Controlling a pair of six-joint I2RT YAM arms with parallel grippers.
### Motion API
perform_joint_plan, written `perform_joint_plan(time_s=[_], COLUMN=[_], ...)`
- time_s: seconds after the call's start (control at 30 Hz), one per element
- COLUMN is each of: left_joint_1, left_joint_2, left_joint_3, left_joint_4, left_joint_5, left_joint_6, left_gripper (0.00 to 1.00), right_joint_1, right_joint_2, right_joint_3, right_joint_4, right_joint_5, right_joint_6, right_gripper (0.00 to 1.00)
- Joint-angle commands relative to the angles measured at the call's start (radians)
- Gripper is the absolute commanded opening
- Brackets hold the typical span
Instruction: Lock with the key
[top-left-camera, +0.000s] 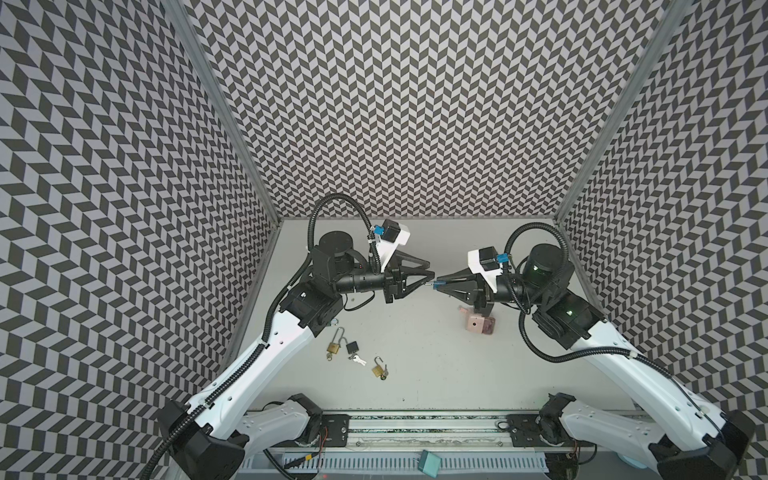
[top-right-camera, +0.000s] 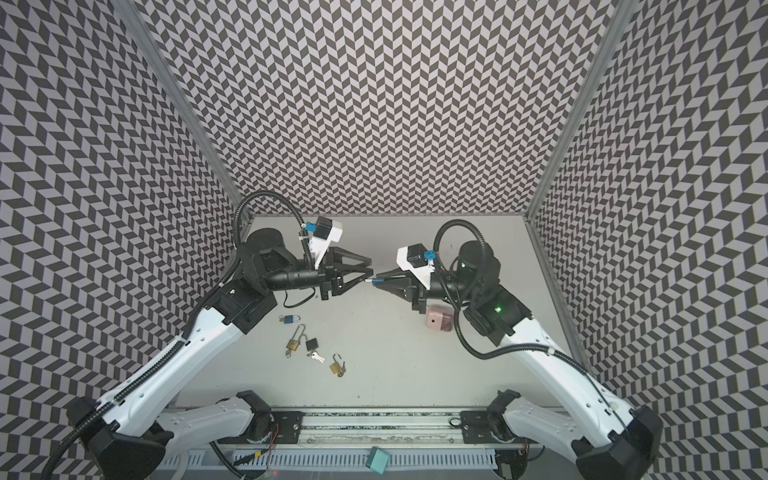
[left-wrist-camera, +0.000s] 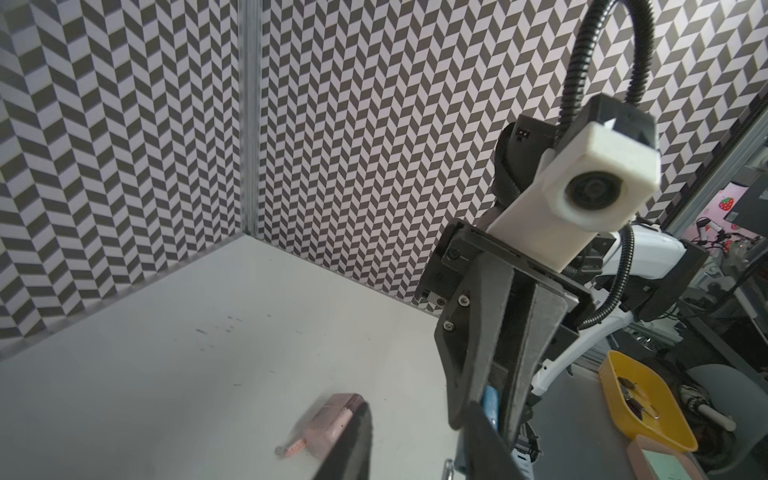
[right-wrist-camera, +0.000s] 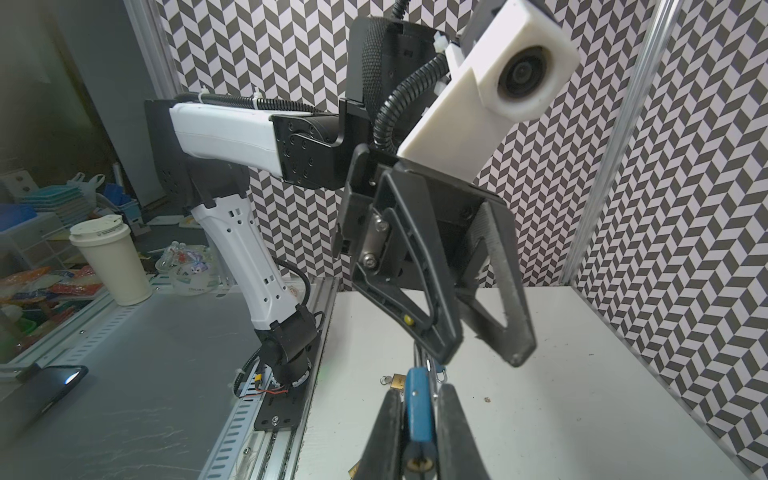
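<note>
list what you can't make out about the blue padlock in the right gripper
shackle of the blue padlock in the right gripper: right wrist view, a left gripper finger covers it; in both top views, too small to tell open or shut
what is in its keyhole: the right wrist view's bottom edge cuts it off

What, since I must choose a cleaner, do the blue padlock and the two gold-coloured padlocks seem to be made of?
Blue padlock: smooth matte blue shell, probably plastic or paint over metal; a brassy ring shows at its keyhole. Long-shackle gold padlock and short-shackle gold padlock: yellow, faintly glossy bodies that look like brass, with thin silvery shackles, likely steel; too small to be sure.
</note>
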Motion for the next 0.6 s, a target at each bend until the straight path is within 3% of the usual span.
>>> perform_joint_plan(time_s=[0.0, 0.17, 0.23, 0.43, 0.57], left_joint_1=[-0.003, -0.003, -0.003, -0.003, -0.003], left_joint_2=[-0.019, -0.034, -0.039, -0.043, -0.05], left_joint_3=[-0.001, -0.023, -0.027, -0.027, -0.03], left_joint_4=[0.006, 0.034, 0.036, 0.024, 0.026], left_joint_5=[0.031, 0.085, 0.086, 0.068, 0.059], left_joint_6=[0.01, 0.006, 0.007, 0.014, 0.016], left_gripper=[0.53, 0.62, 0.61, 0.37, 0.27], right_joint_1=[0.003, 0.003, 0.003, 0.003, 0.003], right_joint_2=[-0.033, -0.039, -0.043, -0.048, -0.05], right_joint_3=[0.006, 0.005, 0.006, 0.012, 0.01], right_joint_4=[0.063, 0.069, 0.074, 0.068, 0.06], right_joint_5=[0.004, 0.03, 0.035, 0.034, 0.037], right_joint_6=[-0.014, -0.004, 0.0, 0.002, 0.0], right_gripper=[0.0, 0.0, 0.0, 0.0, 0.0])
